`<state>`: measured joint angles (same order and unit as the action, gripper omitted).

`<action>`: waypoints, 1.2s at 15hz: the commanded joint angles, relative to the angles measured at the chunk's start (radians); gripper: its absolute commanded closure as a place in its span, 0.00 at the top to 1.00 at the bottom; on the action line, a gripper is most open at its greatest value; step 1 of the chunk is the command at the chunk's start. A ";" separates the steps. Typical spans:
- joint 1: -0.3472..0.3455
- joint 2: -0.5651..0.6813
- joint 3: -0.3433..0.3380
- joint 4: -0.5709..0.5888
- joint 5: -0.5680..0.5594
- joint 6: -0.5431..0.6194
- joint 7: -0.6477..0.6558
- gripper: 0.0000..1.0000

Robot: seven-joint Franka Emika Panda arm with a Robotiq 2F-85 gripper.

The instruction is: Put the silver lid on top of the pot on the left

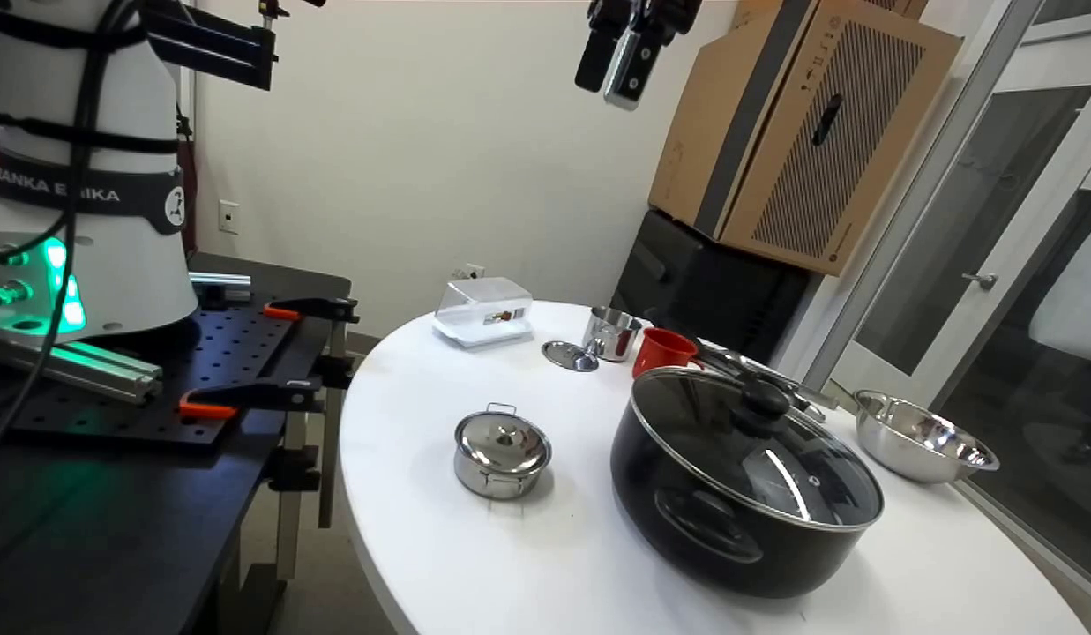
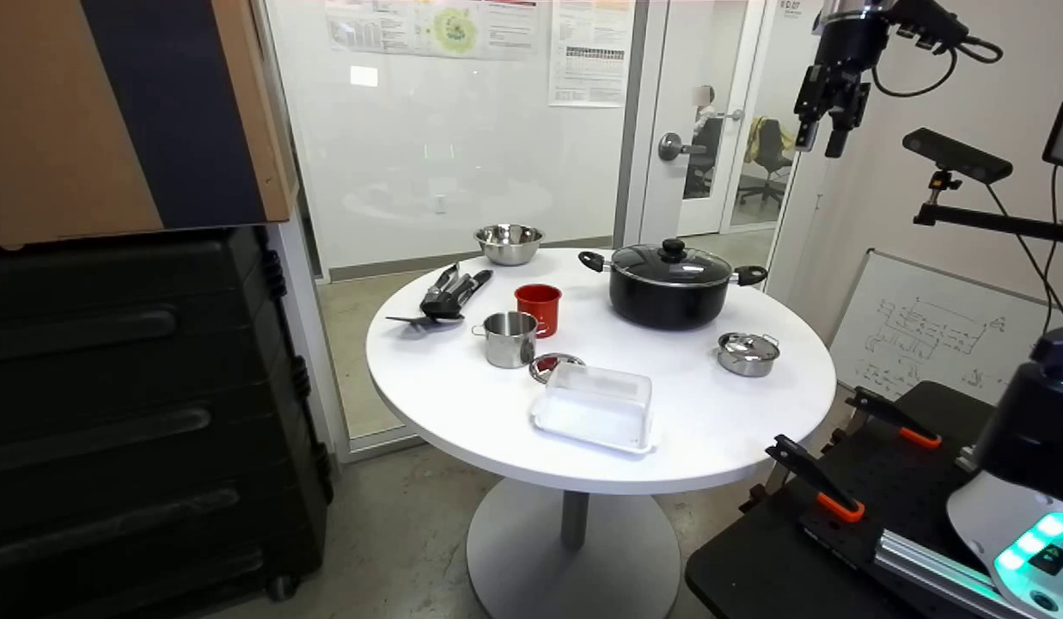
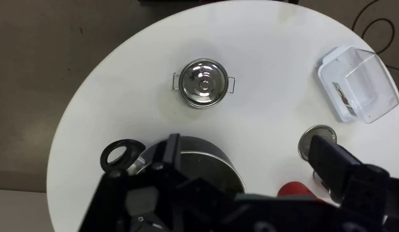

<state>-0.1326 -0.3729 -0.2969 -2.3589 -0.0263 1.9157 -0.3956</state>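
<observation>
The silver lid (image 1: 567, 355) is a small shiny disc lying flat on the white table. It also shows in an exterior view (image 2: 550, 368) and the wrist view (image 3: 305, 145), partly behind a finger there. The pot (image 1: 609, 333) is a small steel cylinder with no lid on it, beside the lid. It stands upright in an exterior view (image 2: 510, 340) and is mostly hidden behind the finger in the wrist view. My gripper (image 1: 605, 88) is high above the table, apart from everything. Its fingers (image 3: 244, 143) are wide apart with nothing between them.
A low steel pot (image 1: 501, 454) wears its own lid. A large black pot (image 2: 668, 297) with a glass lid stands near it. A red mug (image 2: 538, 309) is right beside the small pot. A clear plastic box (image 2: 595, 404), utensils (image 2: 449, 297) and a steel bowl (image 2: 509, 245) also stand around.
</observation>
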 commanded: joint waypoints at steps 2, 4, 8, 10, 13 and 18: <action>0.062 0.065 0.069 -0.022 -0.016 0.014 -0.102 1.00; 0.100 0.102 0.119 -0.031 -0.022 0.035 -0.112 1.00; 0.181 0.189 0.243 -0.067 -0.057 0.135 -0.083 1.00; 0.213 0.248 0.304 -0.082 -0.107 0.220 -0.057 1.00; 0.241 0.338 0.374 -0.106 -0.233 0.385 0.021 1.00; 0.259 0.485 0.407 -0.086 -0.412 0.571 0.292 1.00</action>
<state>0.1204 0.0373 0.1092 -2.4745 -0.3561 2.4130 -0.2369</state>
